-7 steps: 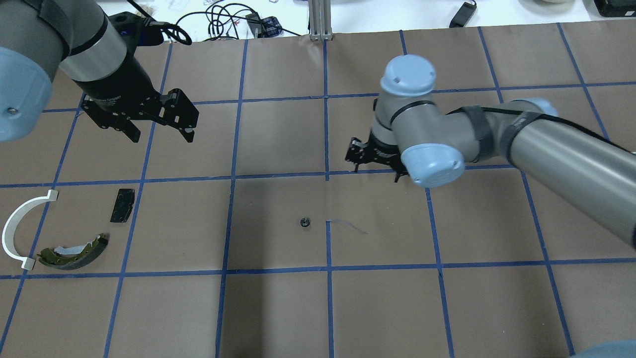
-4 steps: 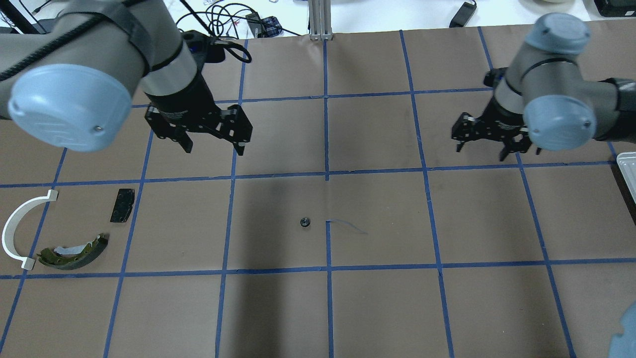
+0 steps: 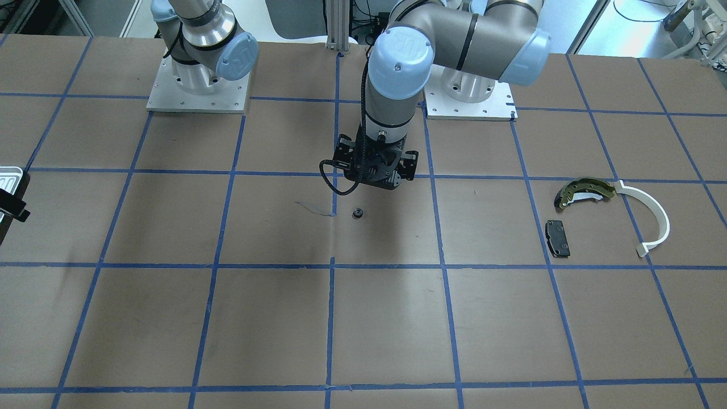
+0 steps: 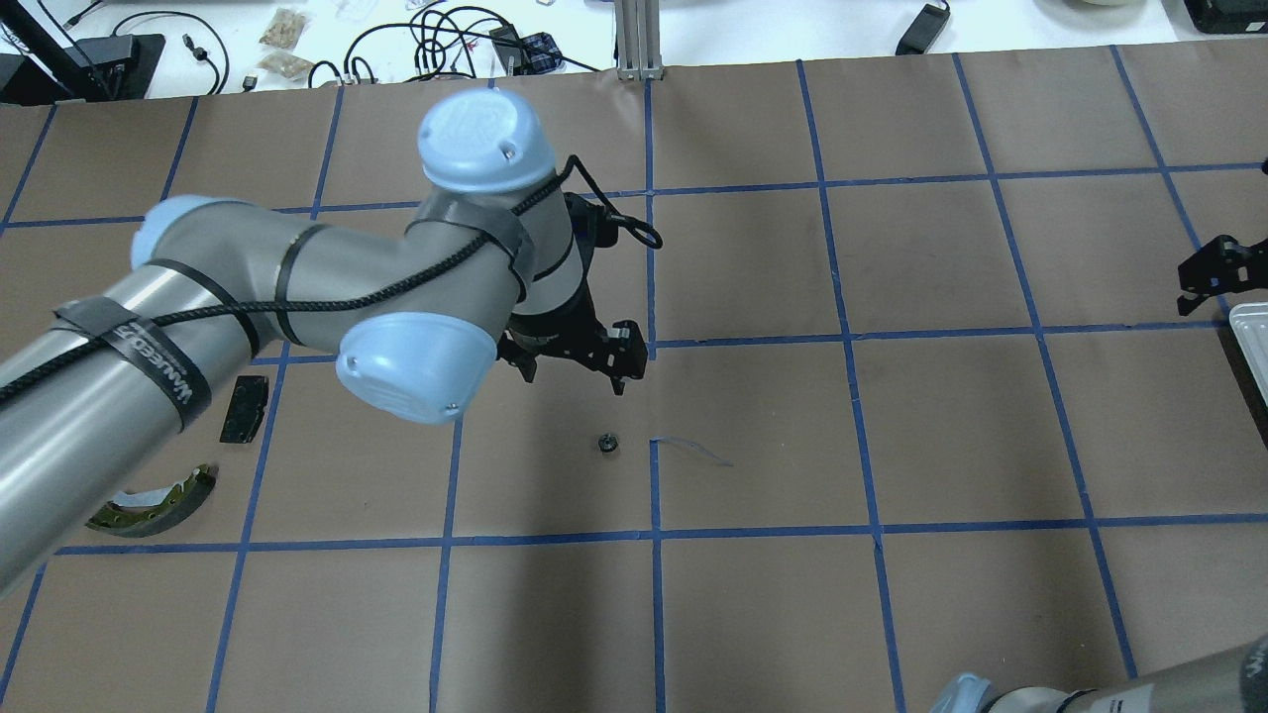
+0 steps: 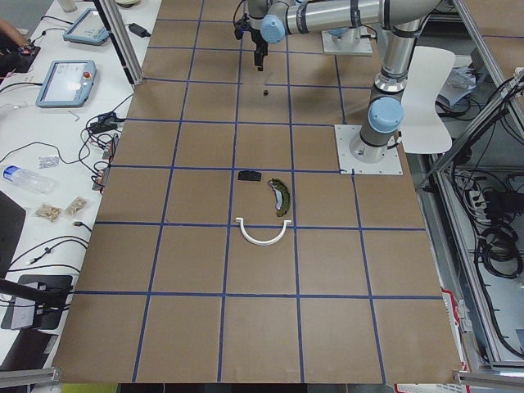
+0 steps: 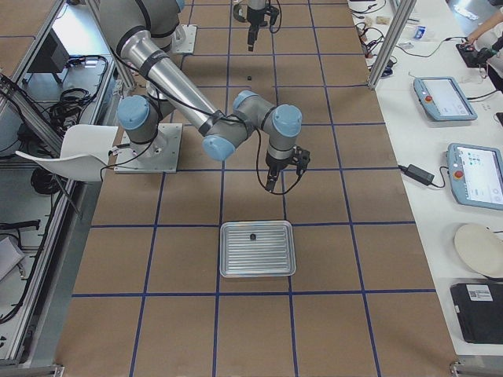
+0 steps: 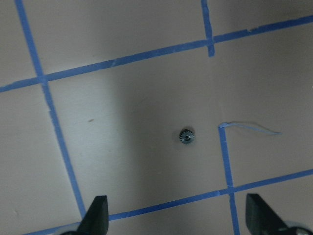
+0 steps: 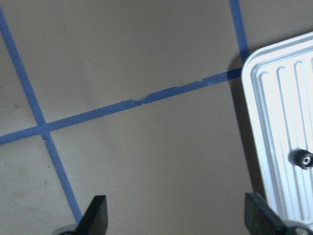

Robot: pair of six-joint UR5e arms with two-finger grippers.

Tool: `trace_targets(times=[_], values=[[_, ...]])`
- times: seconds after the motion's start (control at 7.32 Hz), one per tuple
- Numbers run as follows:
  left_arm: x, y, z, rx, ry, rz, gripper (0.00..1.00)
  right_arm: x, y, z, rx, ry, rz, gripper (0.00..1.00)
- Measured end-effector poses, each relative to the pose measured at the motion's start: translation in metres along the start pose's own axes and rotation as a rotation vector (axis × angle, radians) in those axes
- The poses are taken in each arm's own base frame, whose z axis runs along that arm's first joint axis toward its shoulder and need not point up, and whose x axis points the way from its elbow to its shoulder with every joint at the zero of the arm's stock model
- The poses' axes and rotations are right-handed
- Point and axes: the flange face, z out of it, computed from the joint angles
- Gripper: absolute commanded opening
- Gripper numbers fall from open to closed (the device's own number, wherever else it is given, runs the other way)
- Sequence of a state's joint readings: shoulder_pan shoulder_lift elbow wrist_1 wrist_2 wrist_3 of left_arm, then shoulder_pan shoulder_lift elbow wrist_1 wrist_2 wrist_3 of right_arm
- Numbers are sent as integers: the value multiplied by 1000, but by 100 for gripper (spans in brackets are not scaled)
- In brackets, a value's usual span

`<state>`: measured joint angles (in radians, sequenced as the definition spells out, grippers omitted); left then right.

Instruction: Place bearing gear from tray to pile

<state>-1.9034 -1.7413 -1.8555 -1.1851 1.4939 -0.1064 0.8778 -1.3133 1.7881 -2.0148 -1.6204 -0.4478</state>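
A small dark bearing gear (image 4: 607, 443) lies on the brown paper near the table's middle; it also shows in the front view (image 3: 357, 213) and the left wrist view (image 7: 186, 136). My left gripper (image 4: 573, 378) hangs open and empty just beyond the gear, above the table. A second gear (image 8: 304, 159) sits on the ribbed silver tray (image 6: 258, 263) at the right end. My right gripper (image 8: 178, 220) is open and empty beside the tray's edge. The pile lies at the left: brake shoe (image 3: 585, 190), white arc (image 3: 650, 218), black pad (image 3: 557, 238).
A lifted strip of blue tape (image 4: 693, 451) lies just right of the table gear. Both arm bases (image 3: 199, 85) stand at the robot's side. An aluminium post (image 4: 639, 40) and cables (image 4: 446, 40) sit past the far edge.
My left arm has swung right from above the pile side to above the middle gear. My right arm has drawn back right to the tray. Both grippers stay open.
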Motion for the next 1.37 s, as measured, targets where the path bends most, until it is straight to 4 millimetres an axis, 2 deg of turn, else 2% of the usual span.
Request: trace_targets(times=[0.27,0.55,0.68,0.82,1.09,1.37], values=[[11,7,42,-33,-1,19,100,36,-3,16,-36,16,-109,100],[18,1,70,-41,-2,34,100,90,11,35,-67,0,-133,100],[20,-2,81,-47,-3,39,100,112,14,48,-66,-6,-157,94],[20,-5,91,-54,-5,44,99,130,12,65,-48,2,-192,84],[19,-10,109,-62,-9,50,93,151,6,100,-34,23,-267,82],[17,-12,120,-75,-14,54,83,155,7,110,-33,16,-307,65]])
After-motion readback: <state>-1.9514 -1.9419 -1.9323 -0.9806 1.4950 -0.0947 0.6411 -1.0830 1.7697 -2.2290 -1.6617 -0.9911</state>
